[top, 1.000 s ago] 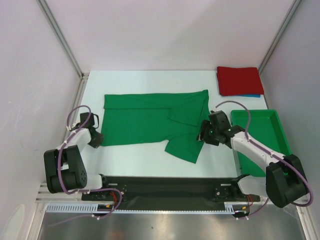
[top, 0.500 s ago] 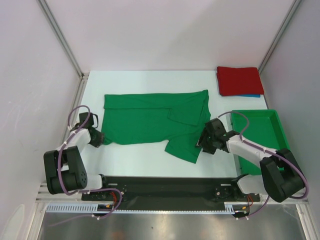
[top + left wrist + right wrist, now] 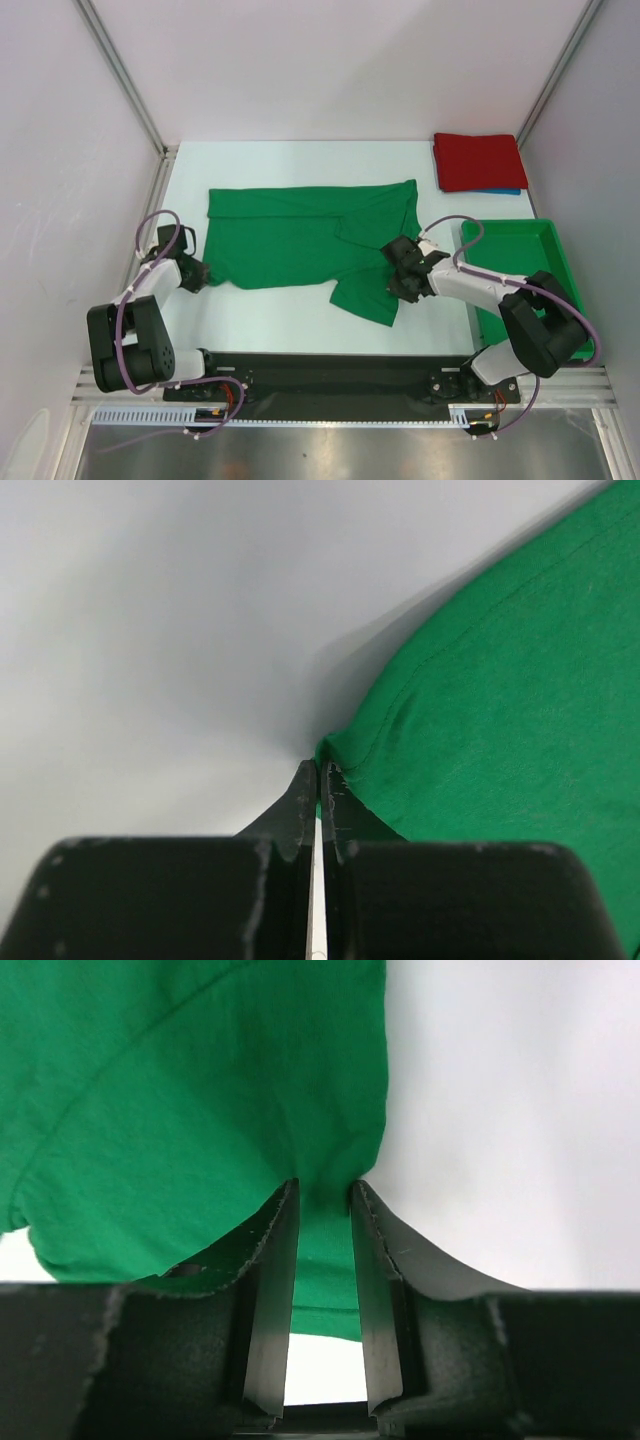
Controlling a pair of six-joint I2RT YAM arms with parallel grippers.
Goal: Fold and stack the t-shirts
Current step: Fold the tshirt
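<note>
Your left gripper (image 3: 320, 772) pinched tight on the near-left hem corner of the one green t-shirt (image 3: 290, 245), your right gripper (image 3: 324, 1188) closing on a bunch of its near-right edge, shirt spread flat mid-table (image 3: 280, 170), one red t-shirt (image 3: 477, 162) folded on one blue t-shirt (image 3: 503, 191) far right, one green bin (image 3: 520, 262) just nearer.
</note>
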